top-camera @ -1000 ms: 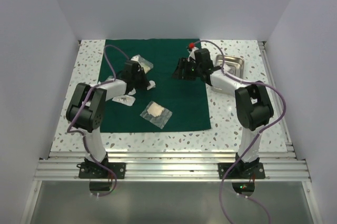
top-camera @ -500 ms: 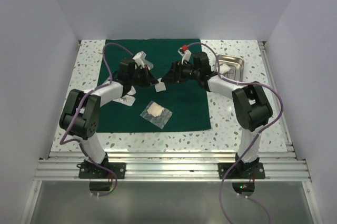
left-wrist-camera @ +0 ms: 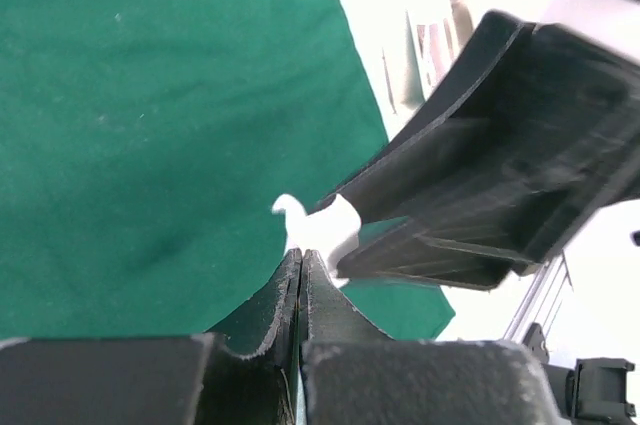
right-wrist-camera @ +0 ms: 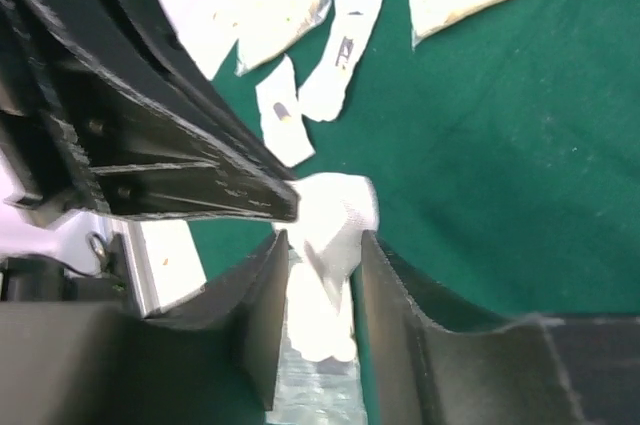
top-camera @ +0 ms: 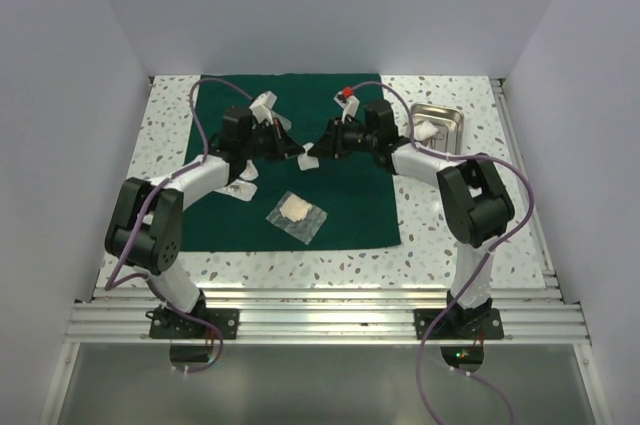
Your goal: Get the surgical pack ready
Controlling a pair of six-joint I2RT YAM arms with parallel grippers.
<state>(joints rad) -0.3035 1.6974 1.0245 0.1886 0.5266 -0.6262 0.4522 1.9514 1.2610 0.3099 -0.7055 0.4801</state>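
**Gauze transfer between claws, above the green cloth [top-camera: 350, 207].** The left claw [left-wrist-camera: 301, 263] is fully closed, pinching one edge of a white gauze piece [left-wrist-camera: 318, 228] at its tips. The right claw [right-wrist-camera: 322, 242] meets it tip to tip, jaws part-way apart with the same piece lying between them. Whether they press on it cannot be told. Torn wrapper scraps [right-wrist-camera: 340, 55] lie on the cloth beside the left claw's wrist. A clear gauze pouch [top-camera: 296, 216] lies on the cloth nearer the arm bases than both claws. The steel tray [top-camera: 452, 115] sits on the counter [top-camera: 440, 240] behind the right claw's wrist, off the cloth. Judged step: handing over unwrapped gauze, probably bound for the tray. Next, the right claw must close firmly before the left lets go; an early release would drop the piece onto the cloth.
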